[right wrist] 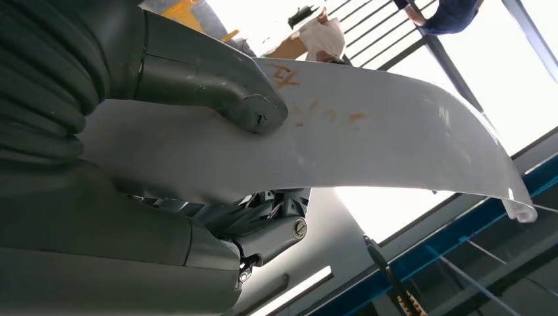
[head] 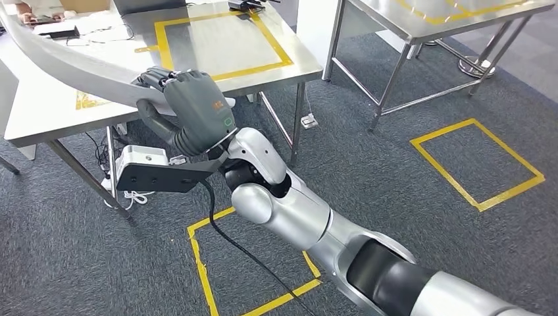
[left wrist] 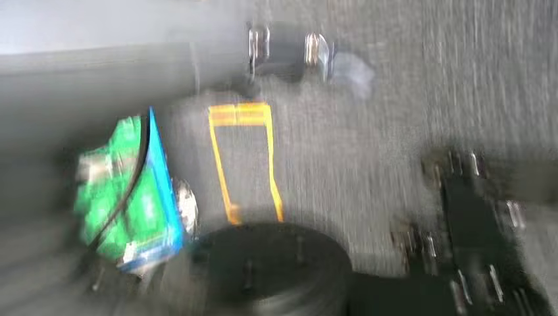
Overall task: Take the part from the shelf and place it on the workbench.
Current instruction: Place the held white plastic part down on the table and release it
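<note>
- While the right hand (head: 191, 108) is gripping the long curved grey part (head: 59, 59) near one end, thumb and fingers (right wrist: 263, 227) clamping it, the part is hanging over the steel table (head: 263, 39).
- It is looking stiff, smooth and end-heavy; a grip nearer the middle would steady it.
- I cannot tell the left hand's state.

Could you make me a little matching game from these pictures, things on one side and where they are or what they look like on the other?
Things:
1. curved grey part
2. right hand
3. yellow tape square
4. workbench

Descriptions:
A. marked on the carpet
B. grips the long panel
C. steel top on thin legs
D. long, bent, held over the bench edge

Pairs: 1-D, 2-B, 3-A, 4-C
</note>
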Action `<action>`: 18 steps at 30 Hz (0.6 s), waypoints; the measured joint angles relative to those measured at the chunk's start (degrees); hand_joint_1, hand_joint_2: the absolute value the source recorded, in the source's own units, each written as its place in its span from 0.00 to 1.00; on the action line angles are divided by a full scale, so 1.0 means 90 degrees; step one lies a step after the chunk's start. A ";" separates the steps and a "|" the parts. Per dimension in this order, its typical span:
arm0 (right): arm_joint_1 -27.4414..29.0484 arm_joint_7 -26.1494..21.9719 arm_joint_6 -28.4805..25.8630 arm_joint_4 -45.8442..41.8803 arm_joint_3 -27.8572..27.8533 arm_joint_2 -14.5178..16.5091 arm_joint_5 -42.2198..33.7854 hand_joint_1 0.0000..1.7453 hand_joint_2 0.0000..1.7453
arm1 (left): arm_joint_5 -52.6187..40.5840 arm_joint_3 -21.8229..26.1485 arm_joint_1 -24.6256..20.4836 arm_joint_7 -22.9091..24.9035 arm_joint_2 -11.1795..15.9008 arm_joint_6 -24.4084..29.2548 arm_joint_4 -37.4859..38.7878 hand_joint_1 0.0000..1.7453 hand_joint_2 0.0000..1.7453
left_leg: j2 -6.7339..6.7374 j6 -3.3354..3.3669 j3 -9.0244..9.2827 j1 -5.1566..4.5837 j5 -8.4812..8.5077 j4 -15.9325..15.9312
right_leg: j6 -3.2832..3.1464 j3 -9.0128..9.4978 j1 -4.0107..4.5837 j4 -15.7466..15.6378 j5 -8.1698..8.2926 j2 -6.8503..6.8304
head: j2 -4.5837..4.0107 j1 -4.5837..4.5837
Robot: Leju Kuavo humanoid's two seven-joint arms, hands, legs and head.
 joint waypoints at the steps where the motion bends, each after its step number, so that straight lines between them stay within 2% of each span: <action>1: 0.0045 0.0005 -0.0002 -0.0001 -0.0008 -0.0019 0.0004 1.00 1.00 | -0.0018 -0.0002 0.0001 0.0000 -0.0001 -0.0013 0.0001 0.00 1.00 | -0.0006 0.0004 0.0048 0.0000 -0.0052 0.0000 | 0.0021 -0.0292 -0.0003 0.0374 -0.0129 0.0000 | 0.0001 0.0001; 2: 0.0107 0.0012 -0.0004 -0.0008 -0.0016 -0.0042 0.0010 1.00 1.00 | -0.0036 -0.0006 0.0007 0.0001 -0.0002 -0.0029 0.0001 0.00 1.00 | -0.0014 0.0001 0.0109 0.0000 -0.0112 0.0000 | 0.0031 -0.0521 -0.0004 0.0589 -0.0194 0.0000 | 0.0001 0.0001; 3: 0.0179 0.0015 -0.0011 -0.0027 -0.0028 -0.0069 0.0019 1.00 1.00 | -0.0053 -0.0013 0.0017 -0.0001 -0.0003 -0.0047 0.0002 0.00 1.00 | -0.0024 -0.0007 0.0187 0.0000 -0.0177 0.0001 | 0.0028 -0.0653 -0.0004 0.0591 -0.0146 0.0000 | 0.0001 0.0001; 4: 0.0253 0.0015 -0.0022 -0.0057 -0.0041 -0.0096 0.0033 1.00 1.00 | -0.0068 -0.0027 0.0025 -0.0005 -0.0003 -0.0064 0.0002 0.00 1.00 | -0.0034 -0.0016 0.0278 -0.0001 -0.0247 0.0001 | 0.0016 -0.0676 -0.0004 0.0374 0.0038 0.0000 | 0.0001 0.0002; 6: 0.0389 0.0001 -0.0050 -0.0133 -0.0078 -0.0164 0.0072 1.00 1.00 | -0.0093 -0.0064 0.0036 -0.0017 -0.0005 -0.0095 0.0007 0.00 1.00 | -0.0049 -0.0041 0.0446 -0.0004 -0.0392 0.0004 | -0.0048 -0.0526 0.0012 -0.0476 0.0716 -0.0001 | 0.0001 -0.0003; 7: 0.0447 -0.0016 -0.0062 -0.0161 -0.0097 -0.0201 0.0090 1.00 1.00 | -0.0103 -0.0084 0.0034 -0.0023 -0.0006 -0.0107 0.0010 0.00 1.00 | -0.0066 -0.0066 0.0501 -0.0011 -0.0462 0.0007 | -0.0083 -0.0459 0.0031 -0.0833 0.0945 -0.0002 | 0.0001 -0.0004; 8: 0.0504 -0.0033 -0.0072 -0.0184 -0.0115 -0.0235 0.0102 1.00 1.00 | -0.0113 -0.0097 0.0031 -0.0026 -0.0007 -0.0117 0.0012 0.00 1.00 | -0.0074 -0.0100 0.0525 -0.0017 -0.0530 -0.0003 | -0.0118 -0.0407 0.0053 -0.1065 0.1099 0.0000 | 0.0001 -0.0006; 9: 0.0555 -0.0053 -0.0083 -0.0203 -0.0134 -0.0264 0.0109 1.00 1.00 | -0.0123 -0.0106 0.0033 -0.0025 -0.0009 -0.0124 0.0014 0.00 1.00 | -0.0081 -0.0141 0.0561 -0.0025 -0.0569 0.0009 | -0.0154 -0.0384 0.0064 -0.1178 0.1132 0.0003 | 0.0000 -0.0009; 11: 0.0614 -0.0085 -0.0096 -0.0249 -0.0164 -0.0289 0.0111 1.00 1.00 | -0.0140 -0.0113 0.0032 -0.0019 -0.0005 -0.0131 0.0007 0.00 1.00 | -0.0075 -0.0223 0.0643 -0.0034 -0.0607 0.0025 | -0.0224 -0.0268 0.0055 -0.1211 0.1086 0.0017 | 0.0000 -0.0007; 12: 0.0619 -0.0099 -0.0103 -0.0268 -0.0176 -0.0296 0.0111 1.00 1.00 | -0.0146 -0.0117 0.0032 -0.0017 -0.0002 -0.0131 0.0006 0.00 1.00 | -0.0065 -0.0256 0.0622 -0.0036 -0.0571 0.0168 | -0.0268 -0.0193 0.0037 -0.1237 0.1067 0.0021 | 0.0000 -0.0013; 13: 0.0614 -0.0109 -0.0107 -0.0281 -0.0179 -0.0299 0.0110 1.00 1.00 | -0.0152 -0.0124 0.0023 -0.0018 0.0001 -0.0133 0.0004 0.00 1.00 | -0.0053 -0.0287 0.0489 -0.0034 -0.0547 0.0416 | -0.0304 -0.0108 0.0024 -0.1253 0.1039 0.0021 | 0.0000 -0.0017; 14: 0.0615 -0.0117 -0.0110 -0.0289 -0.0183 -0.0302 0.0110 1.00 1.00 | -0.0157 -0.0135 0.0014 -0.0018 0.0004 -0.0136 0.0003 0.00 1.00 | -0.0041 -0.0317 0.0249 -0.0029 -0.0563 0.0793 | -0.0331 -0.0027 0.0012 -0.1268 0.0990 0.0020 | 0.0000 -0.0021; 15: 0.0621 -0.0123 -0.0112 -0.0290 -0.0185 -0.0305 0.0109 1.00 1.00 | -0.0161 -0.0145 0.0008 -0.0016 0.0004 -0.0141 0.0002 0.00 1.00 | -0.0031 -0.0347 -0.0039 -0.0024 -0.0657 0.1209 | -0.0352 0.0045 0.0009 -0.1273 0.0927 0.0018 | 0.0001 -0.0026; 16: 0.0634 -0.0126 -0.0112 -0.0289 -0.0185 -0.0307 0.0109 1.00 1.00 | -0.0166 -0.0154 0.0011 -0.0011 0.0004 -0.0148 0.0002 0.00 1.00 | -0.0024 -0.0369 -0.0323 -0.0021 -0.0840 0.1554 | -0.0359 0.0116 0.0007 -0.1274 0.0859 0.0020 | 0.0001 -0.0027; 17: 0.0651 -0.0128 -0.0112 -0.0288 -0.0185 -0.0309 0.0109 1.00 1.00 | -0.0171 -0.0158 0.0017 -0.0005 0.0005 -0.0154 0.0002 0.00 1.00 | -0.0018 -0.0383 -0.0547 -0.0019 -0.1043 0.1755 | -0.0361 0.0195 0.0007 -0.1275 0.0788 0.0025 | 0.0001 -0.0027; 18: 0.0664 -0.0128 -0.0112 -0.0288 -0.0185 -0.0311 0.0109 1.00 1.00 | -0.0180 -0.0160 0.0020 -0.0001 0.0007 -0.0162 0.0001 0.00 1.00 | -0.0013 -0.0383 -0.0683 -0.0019 -0.1171 0.1778 | -0.0360 0.0287 0.0007 -0.1275 0.0713 0.0032 | 0.0001 -0.0027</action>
